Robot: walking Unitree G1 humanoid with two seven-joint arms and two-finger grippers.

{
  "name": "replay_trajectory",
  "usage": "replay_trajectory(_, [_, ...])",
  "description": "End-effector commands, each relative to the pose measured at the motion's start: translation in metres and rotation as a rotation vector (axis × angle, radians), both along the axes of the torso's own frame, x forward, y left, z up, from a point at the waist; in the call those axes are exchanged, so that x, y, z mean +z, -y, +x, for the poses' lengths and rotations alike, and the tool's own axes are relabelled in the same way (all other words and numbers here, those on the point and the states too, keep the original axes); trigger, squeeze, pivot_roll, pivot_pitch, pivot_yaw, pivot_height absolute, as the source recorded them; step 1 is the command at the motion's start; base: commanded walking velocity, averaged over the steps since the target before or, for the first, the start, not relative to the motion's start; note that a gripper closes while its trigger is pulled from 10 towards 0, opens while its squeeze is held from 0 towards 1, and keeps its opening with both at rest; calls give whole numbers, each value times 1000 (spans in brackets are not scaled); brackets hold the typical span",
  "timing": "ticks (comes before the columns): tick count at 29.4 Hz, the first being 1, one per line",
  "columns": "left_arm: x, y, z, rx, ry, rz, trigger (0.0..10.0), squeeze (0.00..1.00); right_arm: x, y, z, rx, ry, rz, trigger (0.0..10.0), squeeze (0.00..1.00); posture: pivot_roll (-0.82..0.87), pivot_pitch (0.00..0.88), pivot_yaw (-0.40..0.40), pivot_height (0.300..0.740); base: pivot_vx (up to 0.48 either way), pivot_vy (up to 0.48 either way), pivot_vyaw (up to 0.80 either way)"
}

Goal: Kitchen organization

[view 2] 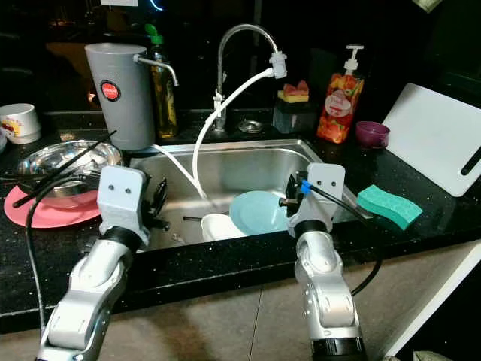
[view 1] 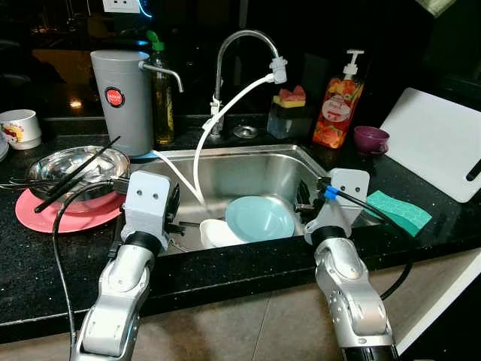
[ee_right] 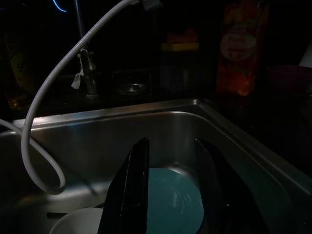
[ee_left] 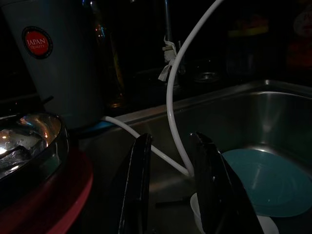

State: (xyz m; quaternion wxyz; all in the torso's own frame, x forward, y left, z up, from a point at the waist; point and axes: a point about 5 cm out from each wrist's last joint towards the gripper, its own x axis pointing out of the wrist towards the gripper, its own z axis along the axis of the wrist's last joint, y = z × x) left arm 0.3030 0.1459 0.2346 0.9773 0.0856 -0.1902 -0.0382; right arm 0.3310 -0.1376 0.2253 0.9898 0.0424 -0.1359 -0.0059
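Left claw (ee_left: 168, 185) over near-left edge of stainless steel sink (view 1: 225, 169), fingers parted, holding nothing. Right claw (ee_right: 170, 190) at sink's right side above round pale teal plate (view 1: 260, 218), fingers parted, empty. Plate lies in sink, overlapping small white bowl (view 1: 218, 233). Thin white hose (view 1: 199, 162) drops into basin.

sink (view 1: 225, 169): brushed steel | counter (view 1: 225, 271): glossy speckled stone | bowl (view 1: 71, 162): shiny metal

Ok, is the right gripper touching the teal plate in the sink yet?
Apart. In the right wrist view the right gripper has open fingers with the teal plate lying well beyond them on the sink floor.
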Motion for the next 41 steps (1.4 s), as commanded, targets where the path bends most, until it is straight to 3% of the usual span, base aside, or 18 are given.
replay_trajectory(1, [-3, 1, 0, 1, -11, 0, 10000, 0, -1, 0, 1, 2, -12, -2, 10000, 0, 132, 80, -78, 740, 0, 0, 0])
replay_trajectory(41, [-5, 1, 0, 1, -11, 4, 10000, 0, 2, -3, 2, 16, -1, -3, 10000, 0, 137, 72, -84, 740, 0, 0, 0])
